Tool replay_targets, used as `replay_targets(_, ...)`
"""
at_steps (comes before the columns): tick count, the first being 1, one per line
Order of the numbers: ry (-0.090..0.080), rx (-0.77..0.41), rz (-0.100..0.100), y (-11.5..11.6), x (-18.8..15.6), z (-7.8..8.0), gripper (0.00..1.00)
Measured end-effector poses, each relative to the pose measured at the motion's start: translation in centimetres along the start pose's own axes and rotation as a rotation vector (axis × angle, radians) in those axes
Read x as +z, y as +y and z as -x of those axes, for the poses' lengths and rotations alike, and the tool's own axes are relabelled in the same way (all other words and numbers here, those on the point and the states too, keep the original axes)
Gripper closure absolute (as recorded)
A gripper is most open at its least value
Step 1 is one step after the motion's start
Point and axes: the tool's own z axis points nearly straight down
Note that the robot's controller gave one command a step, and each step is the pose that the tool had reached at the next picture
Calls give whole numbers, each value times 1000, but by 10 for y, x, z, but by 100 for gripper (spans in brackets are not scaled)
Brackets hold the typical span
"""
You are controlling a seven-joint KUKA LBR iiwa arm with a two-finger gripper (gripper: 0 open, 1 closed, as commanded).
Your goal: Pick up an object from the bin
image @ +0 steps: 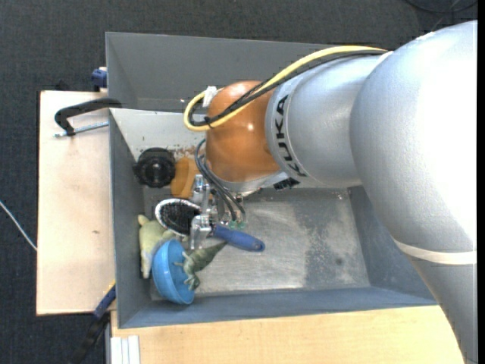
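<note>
The grey metal bin holds its contents grouped against the left wall.

- Back of group: a black round cap, with an orange object just beside it on the right.
- Front of group: a blue bowl, tilted, touching a pale yellowish item and a small green figure.
- Between them: a brush with an oval, white-rimmed black bristle head.

The gripper stands over the brush neck, where the head joins the blue handle. The brush lies flat. Its long axis runs from the head at upper left to the handle tip at lower right. Whether the gripper is apart or clamped on the brush cannot be told.
</note>
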Motion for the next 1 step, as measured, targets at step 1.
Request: replay_targets(1, 6, -344, -1, -15, -128, 12, 100)
